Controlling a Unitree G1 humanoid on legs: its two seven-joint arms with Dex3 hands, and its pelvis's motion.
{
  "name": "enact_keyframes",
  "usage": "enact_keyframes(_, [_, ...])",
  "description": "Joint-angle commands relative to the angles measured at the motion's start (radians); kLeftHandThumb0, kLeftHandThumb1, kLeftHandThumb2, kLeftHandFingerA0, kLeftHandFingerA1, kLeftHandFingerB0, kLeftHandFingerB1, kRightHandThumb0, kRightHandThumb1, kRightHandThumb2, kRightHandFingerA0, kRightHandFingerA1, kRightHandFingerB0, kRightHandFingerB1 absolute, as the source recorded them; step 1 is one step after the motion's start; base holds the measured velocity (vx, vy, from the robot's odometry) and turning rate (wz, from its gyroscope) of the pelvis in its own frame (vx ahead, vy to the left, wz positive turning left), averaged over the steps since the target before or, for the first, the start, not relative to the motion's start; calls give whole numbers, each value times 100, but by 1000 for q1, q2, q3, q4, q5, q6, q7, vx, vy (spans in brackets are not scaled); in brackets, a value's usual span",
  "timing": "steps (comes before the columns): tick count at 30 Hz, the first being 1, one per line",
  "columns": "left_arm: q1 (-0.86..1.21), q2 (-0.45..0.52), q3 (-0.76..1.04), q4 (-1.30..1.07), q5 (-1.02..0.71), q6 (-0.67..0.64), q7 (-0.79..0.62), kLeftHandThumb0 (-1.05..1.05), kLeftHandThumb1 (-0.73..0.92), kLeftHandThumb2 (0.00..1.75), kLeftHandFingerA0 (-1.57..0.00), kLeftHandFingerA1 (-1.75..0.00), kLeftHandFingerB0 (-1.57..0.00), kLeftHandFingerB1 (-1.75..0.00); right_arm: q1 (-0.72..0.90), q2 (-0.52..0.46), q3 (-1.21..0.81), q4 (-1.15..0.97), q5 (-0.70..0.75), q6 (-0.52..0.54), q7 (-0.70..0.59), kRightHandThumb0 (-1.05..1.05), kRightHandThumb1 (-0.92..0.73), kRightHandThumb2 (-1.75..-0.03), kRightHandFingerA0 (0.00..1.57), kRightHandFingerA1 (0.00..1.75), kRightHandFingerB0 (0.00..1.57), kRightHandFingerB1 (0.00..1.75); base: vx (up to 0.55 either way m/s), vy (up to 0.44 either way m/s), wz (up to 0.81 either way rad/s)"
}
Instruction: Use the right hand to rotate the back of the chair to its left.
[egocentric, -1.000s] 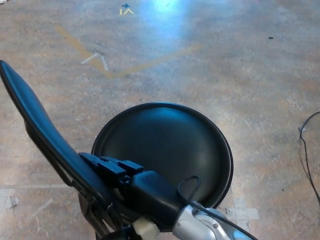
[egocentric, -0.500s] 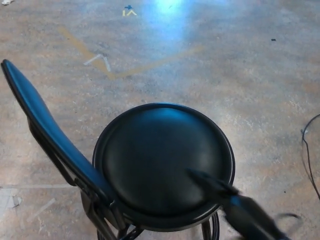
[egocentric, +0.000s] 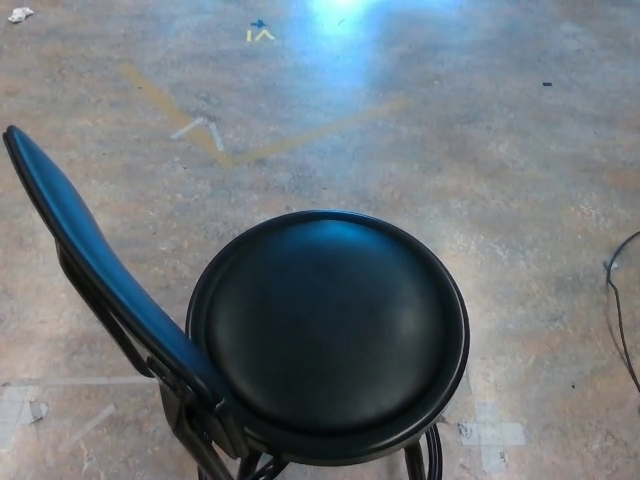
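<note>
A: What occupies the head view?

B: 1 black chair (egocentric: 300, 350), seen from above. Its round seat (egocentric: 330, 330) fills the lower middle of the picture, glossy, with a raised rim running all the way around.

A: And where is the backrest?

B: The backrest (egocentric: 95, 265) is a long, narrow black pad on the picture's left side of the seat. It runs diagonally from the upper left edge of the picture down to the lower left rim of the seat, where it meets the dark metal frame (egocentric: 200, 420).

A: Is the backrest touching the seat?

B: Its lower end overlaps the seat rim in this view; whether pad and seat actually touch cannot be told from above.

A: What can be said of the robot's hands?

B: Neither the left nor the right hand appears in the picture, so the state of their fingers cannot be told. Nothing is touching the chair.

A: What surrounds the chair?

B: A mottled brown and grey floor (egocentric: 450, 150). A pale orange line (egocentric: 190, 125) crosses it beyond the backrest, with white tape marks (egocentric: 200, 127) just beside it. Small yellow and blue marks (egocentric: 258, 30) lie near the top edge, next to a bright glare (egocentric: 345, 15). A thin black cable (egocentric: 620, 300) curves along the right edge, well apart from the seat. More pale tape patches (egocentric: 490, 435) lie just beside the seat's lower right rim.
</note>
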Motion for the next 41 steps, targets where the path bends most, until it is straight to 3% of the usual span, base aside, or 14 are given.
enact_keyframes(1, [9,-3,-6,4,-4,-1,6,-73,81,65,-31,-37,-29,-32,-68,65,-19,257,54,-16,-65,-94,-74,-112,0,6,0,14,0,0,0])
enact_keyframes(10, [7,-11,-6,5,-8,2,30,-77,73,67,-37,-40,-30,-33,-109,111,-33,394,81,35,-33,-94,-66,-111,0,8,0,12,0,0,0])
enact_keyframes(12, [11,-8,-20,5,5,-2,19,-73,82,65,-32,-38,-31,-33,-113,115,-30,405,80,47,-38,-95,-67,-110,0,5,0,9,0,0,0])
enact_keyframes(13, [11,-10,-10,4,-6,-3,16,-78,65,100,-29,-52,-31,-49,-114,117,-32,408,84,52,-33,-94,-65,-109,0,7,0,11,0,0,0])
enact_keyframes(14, [10,-14,9,4,-27,-5,19,-78,65,100,-29,-52,-31,-49,-115,118,-34,410,88,55,-28,-94,-65,-109,0,7,0,11,0,0,0])
enact_keyframes(15, [10,-8,-18,5,1,0,15,-72,82,65,-32,-37,-27,-31,-118,119,-37,409,91,54,-29,-95,-65,-109,0,5,0,10,0,0,0])
enact_keyframes(23, [14,-13,-15,4,-5,-8,26,-77,73,67,-37,-43,-30,-34,-124,114,-41,405,105,60,-19,-96,-65,-109,0,4,0,11,0,0,0])
enact_keyframes(26, [16,-13,-18,4,-3,-8,29,-73,80,65,-35,-38,-28,-31,-126,113,-42,404,113,64,-11,-97,-63,-110,0,3,0,11,0,0,0])
enact_keyframes(33, [15,-14,-10,5,-13,-7,26,-72,78,64,-36,-38,-26,-30,-131,110,-48,400,127,57,-11,-95,-64,-111,2,6,1,12,0,0,0])
enact_keyframes(34, [16,-16,-9,3,-13,-13,30,-73,62,93,-31,-51,-22,-44,-131,107,-46,399,126,58,-12,-99,-85,-66,1,31,0,16,0,0,0])
enact_keyframes(35, [16,-17,-9,3,-12,-15,32,-73,62,93,-31,-51,-22,-44,-132,106,-45,398,126,59,-13,-99,-85,-66,1,31,0,16,0,0,0])
enact_keyframes(36, [15,-14,-12,4,-11,-4,25,-72,79,65,-35,-38,-28,-31,-132,105,-43,398,125,62,-17,-98,-86,-67,1,31,0,17,0,0,0])
enact_keyframes(37, [15,-16,-2,4,-21,-4,21,-69,76,63,-36,-42,-30,-34,-132,104,-40,398,122,63,-22,-91,-64,-111,8,16,1,13,0,0,0])
enact_keyframes(41, [17,-20,8,2,-27,-10,15,-71,77,64,-35,-40,-29,-32,-133,102,-39,397,127,60,-21,-95,-68,-111,11,20,0,10,0,0,0])
